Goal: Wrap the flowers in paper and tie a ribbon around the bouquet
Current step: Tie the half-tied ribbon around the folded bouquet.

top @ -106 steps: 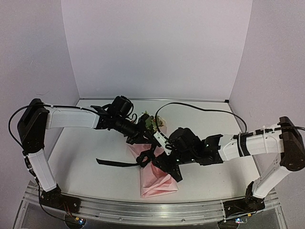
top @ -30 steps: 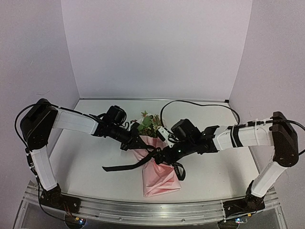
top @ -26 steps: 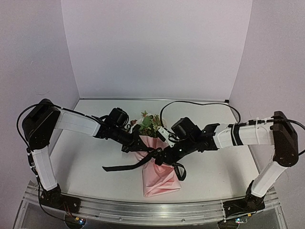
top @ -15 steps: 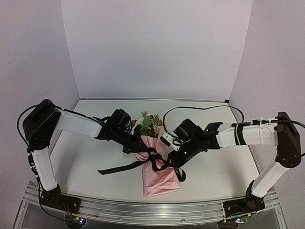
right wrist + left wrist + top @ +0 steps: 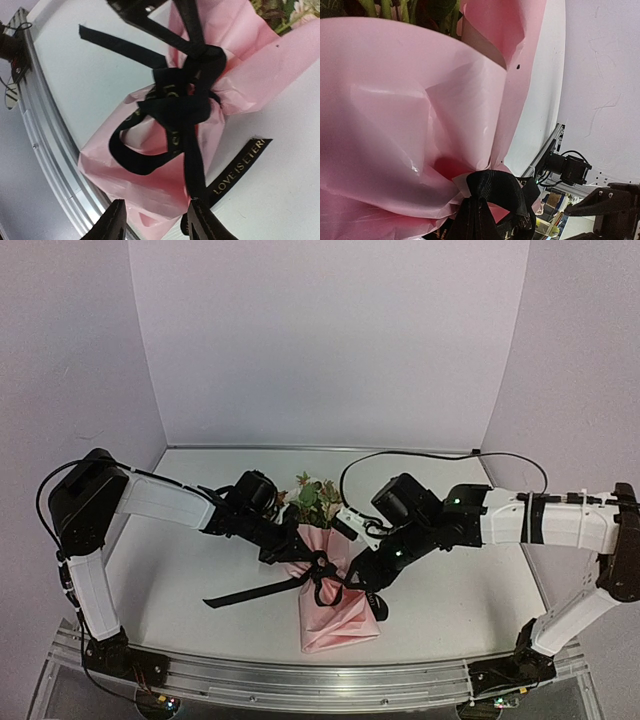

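The right gripper [image 5: 158,212] is partly open and holds nothing. It hangs just by the knot of the black ribbon [image 5: 180,107]. The left gripper [image 5: 292,550] is shut tight and looks to pinch one strand of the ribbon near the knot. The ribbon is tied round the pink paper [image 5: 335,615] of the bouquet [image 5: 322,570]. The bouquet lies on the white table [image 5: 180,540] between the arms, with its flowers [image 5: 312,495] toward the back wall.

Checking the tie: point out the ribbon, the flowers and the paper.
ribbon [image 5: 182,106], right wrist view, on the knot.
flowers [image 5: 312,496], top external view, on the leaves.
paper [image 5: 395,100], left wrist view, on a smooth fold.
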Available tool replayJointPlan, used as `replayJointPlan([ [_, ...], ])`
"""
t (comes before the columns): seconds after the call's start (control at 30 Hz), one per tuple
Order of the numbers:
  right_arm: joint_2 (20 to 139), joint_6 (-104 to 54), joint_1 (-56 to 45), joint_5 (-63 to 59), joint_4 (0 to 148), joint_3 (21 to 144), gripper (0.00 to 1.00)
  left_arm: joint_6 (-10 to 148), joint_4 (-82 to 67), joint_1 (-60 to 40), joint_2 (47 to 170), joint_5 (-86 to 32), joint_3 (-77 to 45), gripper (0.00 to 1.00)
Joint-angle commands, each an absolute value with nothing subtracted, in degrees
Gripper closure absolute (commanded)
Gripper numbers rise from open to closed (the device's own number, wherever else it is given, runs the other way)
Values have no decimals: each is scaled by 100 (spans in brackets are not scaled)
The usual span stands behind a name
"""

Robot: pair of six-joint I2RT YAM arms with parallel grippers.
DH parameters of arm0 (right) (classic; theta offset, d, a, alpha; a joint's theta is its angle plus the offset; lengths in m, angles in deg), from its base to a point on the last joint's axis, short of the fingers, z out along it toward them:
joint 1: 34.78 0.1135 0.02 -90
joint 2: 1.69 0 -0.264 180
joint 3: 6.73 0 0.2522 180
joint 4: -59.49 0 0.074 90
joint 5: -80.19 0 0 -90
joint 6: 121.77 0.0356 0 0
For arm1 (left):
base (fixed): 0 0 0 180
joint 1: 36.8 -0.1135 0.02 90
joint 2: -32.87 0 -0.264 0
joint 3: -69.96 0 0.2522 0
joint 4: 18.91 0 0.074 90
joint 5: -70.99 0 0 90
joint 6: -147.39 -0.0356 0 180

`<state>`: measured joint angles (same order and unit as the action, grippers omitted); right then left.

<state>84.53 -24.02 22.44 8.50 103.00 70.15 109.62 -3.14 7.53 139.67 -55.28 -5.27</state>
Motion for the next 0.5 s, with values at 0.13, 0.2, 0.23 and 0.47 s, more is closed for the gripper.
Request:
replayJointPlan([
  [0.13, 9173, -3562, 2706, 1424, 10929, 7872, 55, 10622, 11, 785, 13932, -5579, -795, 100],
  [0.2, 9332, -3686, 2731, 1495, 10941, 7932, 56, 10504, 166, 785, 13932, -5590, -812, 100],
  [0.23, 9374, -3770, 2740, 1505, 10941, 7935, 56, 10430, 245, 785, 13926, -5572, -814, 100],
  [0.47, 9543, -4273, 2803, 1479, 10911, 7866, 55, 9743, 670, 784, 13981, -5730, -893, 100],
])
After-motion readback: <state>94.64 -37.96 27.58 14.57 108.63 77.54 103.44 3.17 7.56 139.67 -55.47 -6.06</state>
